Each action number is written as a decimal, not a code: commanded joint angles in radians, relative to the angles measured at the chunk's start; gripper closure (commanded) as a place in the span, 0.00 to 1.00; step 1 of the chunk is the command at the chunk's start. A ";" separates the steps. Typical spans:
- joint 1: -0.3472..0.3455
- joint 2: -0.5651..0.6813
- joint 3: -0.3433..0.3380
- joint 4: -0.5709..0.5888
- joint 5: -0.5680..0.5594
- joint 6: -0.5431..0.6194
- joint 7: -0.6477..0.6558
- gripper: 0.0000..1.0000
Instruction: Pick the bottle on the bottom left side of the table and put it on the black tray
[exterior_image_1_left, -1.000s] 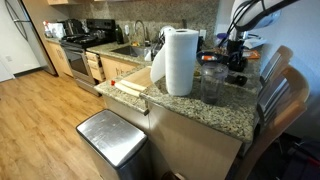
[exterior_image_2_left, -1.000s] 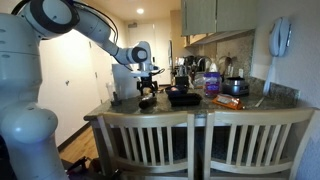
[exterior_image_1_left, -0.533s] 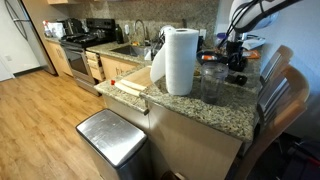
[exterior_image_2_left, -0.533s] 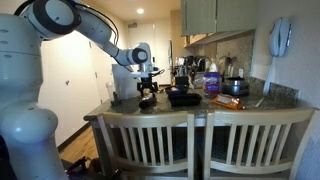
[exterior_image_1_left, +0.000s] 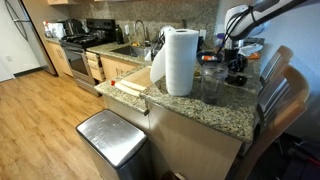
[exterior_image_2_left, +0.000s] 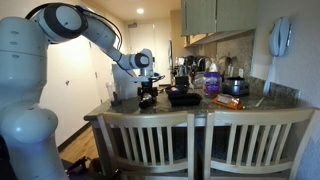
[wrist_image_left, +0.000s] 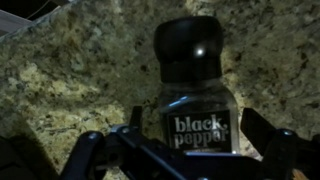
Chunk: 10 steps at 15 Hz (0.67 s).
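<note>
In the wrist view a clear black pepper bottle (wrist_image_left: 192, 85) with a black cap lies on its side on the speckled granite table (wrist_image_left: 60, 60). My gripper (wrist_image_left: 195, 128) is open, with one finger on each side of the bottle and a small gap on both sides. In both exterior views the gripper (exterior_image_2_left: 147, 82) (exterior_image_1_left: 236, 62) hangs low over the table's corner, with the dark bottle (exterior_image_2_left: 147, 98) under it. The black tray (exterior_image_2_left: 184, 98) lies just beside the bottle on the table (exterior_image_2_left: 120, 108).
A tall white paper towel roll (exterior_image_1_left: 180, 60) stands on the table edge (exterior_image_1_left: 200, 108). A purple bottle (exterior_image_2_left: 212, 82) and a pot (exterior_image_2_left: 235, 87) stand beyond the tray. Wooden chairs (exterior_image_2_left: 160, 140) line one side; a steel bin (exterior_image_1_left: 112, 140) stands on the floor.
The arm has bent and the gripper has come down a little over the bottle. The bottle and the tray have not moved.
</note>
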 joint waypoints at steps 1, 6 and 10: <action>-0.009 0.011 0.010 0.009 -0.003 -0.003 0.005 0.00; -0.013 0.010 0.010 0.013 0.005 -0.004 0.000 0.45; -0.011 0.007 0.004 0.025 -0.005 0.004 0.021 0.68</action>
